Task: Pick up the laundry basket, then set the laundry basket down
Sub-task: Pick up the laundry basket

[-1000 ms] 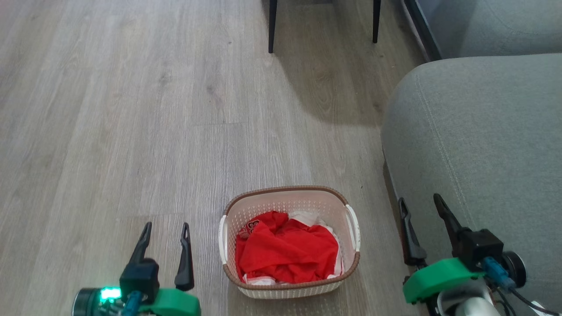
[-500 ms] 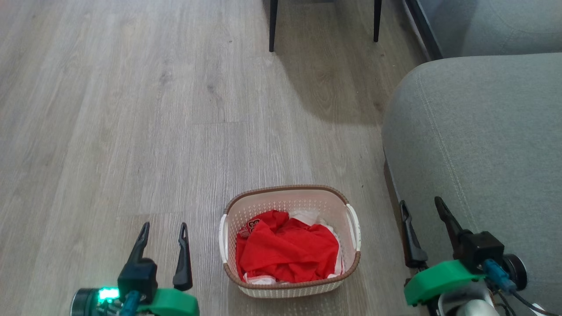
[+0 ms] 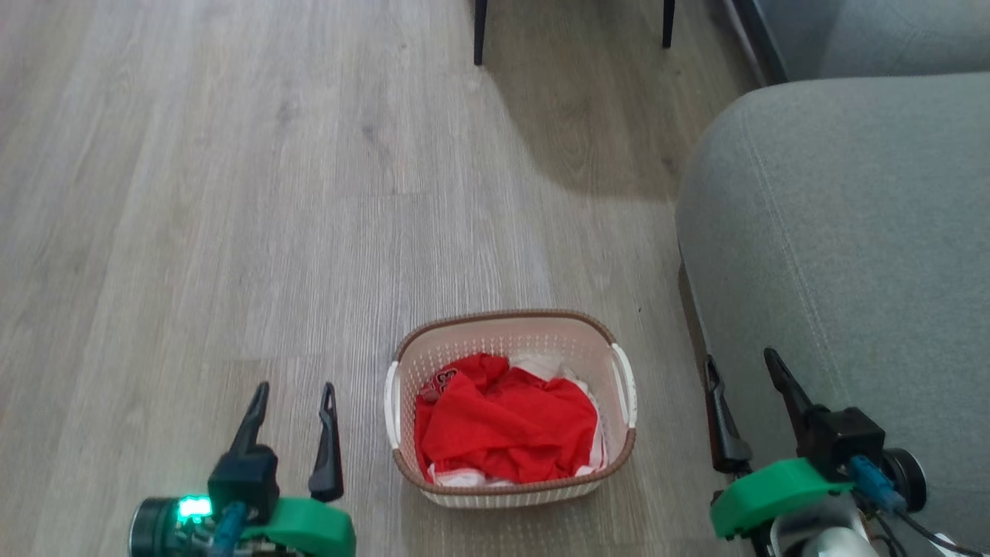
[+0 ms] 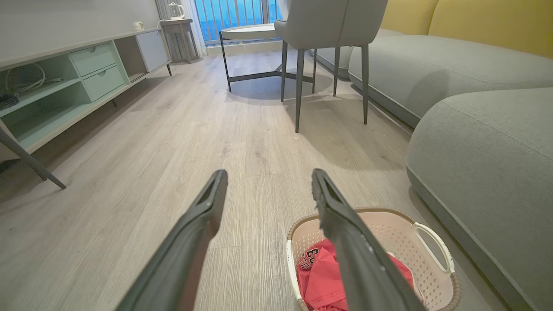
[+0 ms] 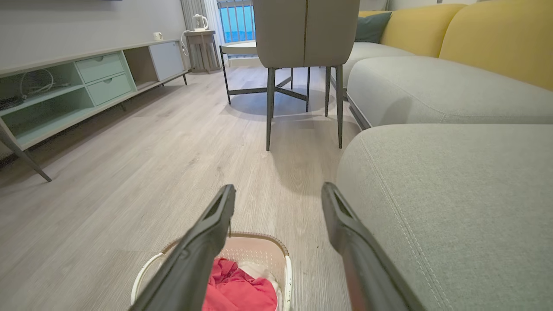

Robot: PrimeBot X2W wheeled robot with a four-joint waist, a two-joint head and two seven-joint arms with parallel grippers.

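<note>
The laundry basket (image 3: 510,333) stands on the wooden floor, cream-white and perforated with a brown rim, white side handles and red and white clothes inside. My left gripper (image 3: 296,393) hangs open to its left, apart from it, with nothing between the fingers. My right gripper (image 3: 741,366) is open to its right, beside the sofa. In the left wrist view the basket (image 4: 402,224) lies low right behind the right finger of the left gripper (image 4: 267,176). In the right wrist view the basket (image 5: 259,248) sits low left of the right gripper (image 5: 276,190).
A grey sofa (image 3: 851,232) fills the right side, close to the basket. A grey chair with dark legs (image 4: 328,26) and a round table (image 4: 248,32) stand ahead. A low shelf unit (image 4: 65,82) runs along the left wall.
The camera has tipped a little, so the basket sits slightly higher in the picture. Both grippers stay open in much the same places.
</note>
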